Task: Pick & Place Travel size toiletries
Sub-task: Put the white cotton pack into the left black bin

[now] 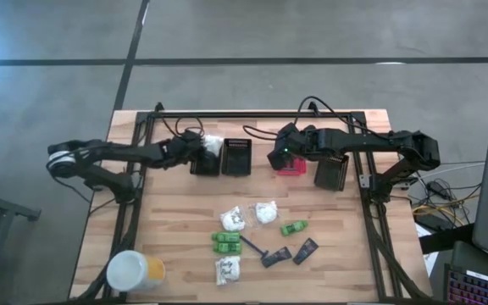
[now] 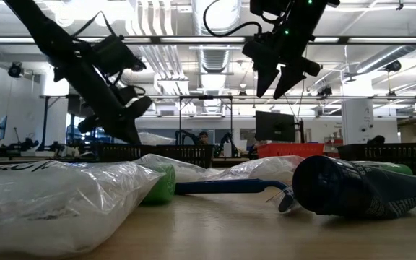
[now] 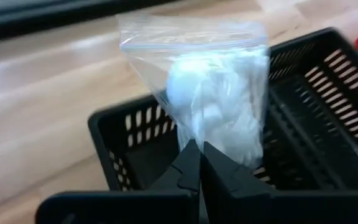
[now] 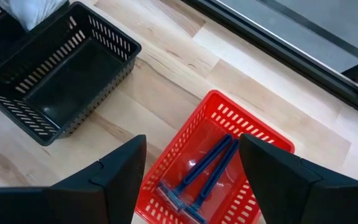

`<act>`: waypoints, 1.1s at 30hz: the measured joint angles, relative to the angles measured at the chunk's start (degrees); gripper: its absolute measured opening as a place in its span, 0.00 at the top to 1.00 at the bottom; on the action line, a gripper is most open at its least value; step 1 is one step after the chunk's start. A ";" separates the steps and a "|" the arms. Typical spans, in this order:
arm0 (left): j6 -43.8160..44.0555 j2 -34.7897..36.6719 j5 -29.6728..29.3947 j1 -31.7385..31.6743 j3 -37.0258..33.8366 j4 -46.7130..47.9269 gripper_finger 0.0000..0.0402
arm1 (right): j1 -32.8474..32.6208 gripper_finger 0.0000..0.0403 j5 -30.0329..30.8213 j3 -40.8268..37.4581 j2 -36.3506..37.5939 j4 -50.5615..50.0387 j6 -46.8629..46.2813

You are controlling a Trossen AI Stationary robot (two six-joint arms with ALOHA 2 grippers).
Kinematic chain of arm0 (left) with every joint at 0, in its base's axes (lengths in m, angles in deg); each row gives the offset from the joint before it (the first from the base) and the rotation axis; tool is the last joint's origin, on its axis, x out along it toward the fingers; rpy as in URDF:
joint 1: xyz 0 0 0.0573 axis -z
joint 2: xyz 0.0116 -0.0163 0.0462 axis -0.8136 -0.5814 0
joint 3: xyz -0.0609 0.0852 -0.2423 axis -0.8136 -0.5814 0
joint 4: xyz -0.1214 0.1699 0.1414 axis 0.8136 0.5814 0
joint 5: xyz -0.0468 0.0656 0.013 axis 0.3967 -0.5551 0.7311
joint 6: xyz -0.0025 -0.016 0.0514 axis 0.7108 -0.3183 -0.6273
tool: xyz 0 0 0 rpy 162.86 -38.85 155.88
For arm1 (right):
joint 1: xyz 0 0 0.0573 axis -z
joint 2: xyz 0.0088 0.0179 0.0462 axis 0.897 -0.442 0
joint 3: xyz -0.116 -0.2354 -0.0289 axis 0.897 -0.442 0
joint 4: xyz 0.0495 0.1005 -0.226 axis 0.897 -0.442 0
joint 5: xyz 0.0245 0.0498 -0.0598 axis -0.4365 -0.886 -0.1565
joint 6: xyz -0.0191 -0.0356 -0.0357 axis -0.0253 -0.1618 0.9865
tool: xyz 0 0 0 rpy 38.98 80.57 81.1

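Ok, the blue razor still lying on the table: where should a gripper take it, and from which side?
Grip the razor mid-handle, coming straight down from above. It lies flat with bare wood on both sides of the thin handle; its head end sits close to a dark sachet, so I'd stay away from that end.

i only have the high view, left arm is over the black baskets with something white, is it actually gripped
Observer: Yes. In the left wrist view the left gripper has its fingers shut on a clear bag of white cotton, held above a black basket.
Operator: and the red basket, anything in it
Observer: Two blue razors lie in the red basket.
Operator: right gripper holding anything
Observer: No. The right gripper is open and empty, above that basket.
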 joint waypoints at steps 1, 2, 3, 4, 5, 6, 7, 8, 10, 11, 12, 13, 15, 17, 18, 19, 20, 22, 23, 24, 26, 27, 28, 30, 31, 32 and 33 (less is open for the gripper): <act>0.77 -0.60 0.01 0.00 0.00 0.01 0.96 | 0.00 0.36 0.01 0.00 0.00 -0.03 -0.01; 1.41 -1.08 0.07 0.00 0.00 0.06 0.93 | 0.00 0.35 0.02 0.00 0.00 -0.02 0.01; 1.79 -1.50 -0.01 0.00 0.00 0.06 0.91 | 0.00 0.35 0.00 0.00 0.00 -0.03 0.01; 1.93 -1.78 -0.23 0.00 0.00 0.04 0.88 | 0.00 0.34 0.02 0.00 0.00 -0.02 0.01; 2.08 -1.89 -0.53 0.00 -0.02 0.06 0.85 | 0.00 0.33 0.01 0.00 0.00 -0.04 0.01; 2.13 -1.90 -1.05 0.02 -0.02 0.07 0.82 | 0.00 0.32 0.02 0.00 0.00 -0.02 0.01; 2.33 -1.80 -1.39 0.04 -0.02 0.04 0.80 | 0.00 0.31 0.02 0.00 0.00 -0.04 0.01; 2.34 -1.51 -1.70 0.04 -0.02 0.08 0.77 | 0.00 0.31 0.02 0.00 0.00 -0.04 0.01; 1.93 -0.48 -2.59 0.04 0.08 0.66 0.73 | 0.00 0.29 0.01 0.00 0.00 -0.07 0.01; 1.48 0.17 -3.36 0.04 0.27 1.09 0.71 | 0.00 0.28 0.01 0.00 0.00 -0.07 0.01; 0.90 0.73 -4.06 0.04 0.55 1.21 0.69 | 0.00 0.28 0.02 0.00 0.00 -0.09 0.01; 0.19 1.29 -4.38 0.04 0.80 1.29 0.68 | 0.00 0.27 0.02 0.00 0.00 -0.09 0.01; -1.32 2.54 -4.67 0.02 1.26 1.90 0.65 | 0.00 0.26 0.00 0.00 0.00 -0.13 0.01; -3.02 4.01 -4.67 0.04 1.81 3.09 0.64 | 0.00 0.25 0.02 0.00 0.00 -0.13 0.29; -3.53 5.02 -4.58 0.11 2.18 4.12 0.64 | 0.00 0.25 0.02 0.00 0.00 -0.14 0.48; -3.67 6.10 -4.04 0.24 2.74 5.22 0.64 | 0.00 0.24 -0.01 0.00 0.00 -0.18 0.83; -3.69 7.28 -2.90 0.36 3.36 6.16 0.64 | 0.00 0.24 -0.05 0.00 0.00 -0.22 1.20; -3.67 9.90 2.47 0.61 4.22 7.11 0.64 | 0.00 0.23 -0.24 0.00 0.00 -0.22 1.95; -3.73 11.19 6.09 0.70 4.50 7.04 0.63 | 0.00 0.23 -0.26 0.00 0.00 -0.22 2.31; -3.76 12.35 10.79 0.75 4.71 7.05 0.63 | 0.00 0.22 -0.28 0.00 0.00 -0.22 2.59; -3.61 14.17 21.01 0.95 4.89 6.91 0.63 | 0.00 0.22 -0.30 0.00 0.00 -0.20 3.02; -3.11 14.85 26.60 1.08 4.92 6.84 0.63 | 0.00 0.22 -0.31 0.00 0.00 -0.20 3.22; -2.23 15.30 31.68 1.31 4.86 6.89 0.63 | 0.00 0.23 -0.31 0.00 0.00 -0.20 3.27; 0.59 15.71 39.38 2.36 4.64 6.84 0.63 | 0.00 0.24 -0.32 0.00 0.00 -0.15 3.46; 2.00 15.70 41.94 3.08 4.52 6.85 0.63 | 0.00 0.25 -0.35 0.00 0.00 -0.13 3.51; 3.59 15.46 43.84 4.10 4.40 6.97 0.63 | 0.00 0.26 -0.40 0.00 0.00 -0.13 3.48; 4.88 15.06 44.83 5.25 4.39 7.02 0.63 | 0.00 0.27 -0.47 0.00 0.00 -0.11 3.46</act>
